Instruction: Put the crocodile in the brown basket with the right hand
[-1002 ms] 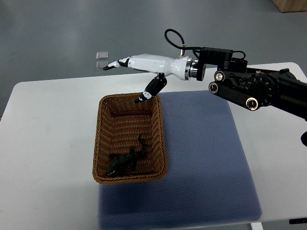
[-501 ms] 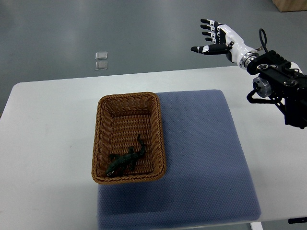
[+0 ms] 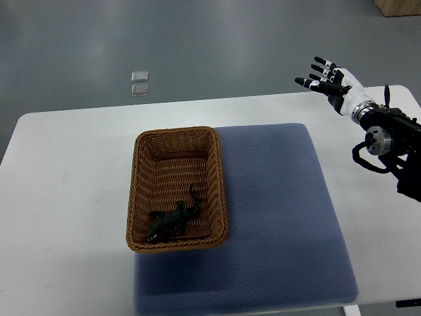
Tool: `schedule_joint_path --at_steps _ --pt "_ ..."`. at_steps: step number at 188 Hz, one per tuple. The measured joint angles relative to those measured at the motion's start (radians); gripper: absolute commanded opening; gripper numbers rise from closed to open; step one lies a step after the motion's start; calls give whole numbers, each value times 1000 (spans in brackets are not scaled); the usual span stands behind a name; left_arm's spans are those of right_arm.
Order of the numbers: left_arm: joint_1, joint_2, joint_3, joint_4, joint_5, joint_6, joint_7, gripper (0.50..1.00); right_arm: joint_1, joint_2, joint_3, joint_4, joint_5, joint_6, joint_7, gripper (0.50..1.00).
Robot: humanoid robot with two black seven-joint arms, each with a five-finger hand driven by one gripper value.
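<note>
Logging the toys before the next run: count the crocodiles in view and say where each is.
1. The crocodile lies inside the brown basket, near its front edge. None shows elsewhere.

A white table [image 3: 72, 197] is standing on a grey floor [image 3: 197, 46]. Beyond the table's far edge, two small pale squares [image 3: 139, 83] are lying on that floor, and a wooden corner [image 3: 398, 6] is showing far right.

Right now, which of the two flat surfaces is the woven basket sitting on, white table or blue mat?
The blue mat: the brown wicker basket sits on the left part of the blue-grey fabric mat, its left edge about in line with the mat's.
</note>
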Motion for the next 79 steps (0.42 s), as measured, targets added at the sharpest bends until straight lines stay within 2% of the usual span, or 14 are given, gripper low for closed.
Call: schedule_joint_path --at_steps 79 --pt "0 0 1 0 0 0 0 1000 -17 4 1 1 26 -2 -4 928"
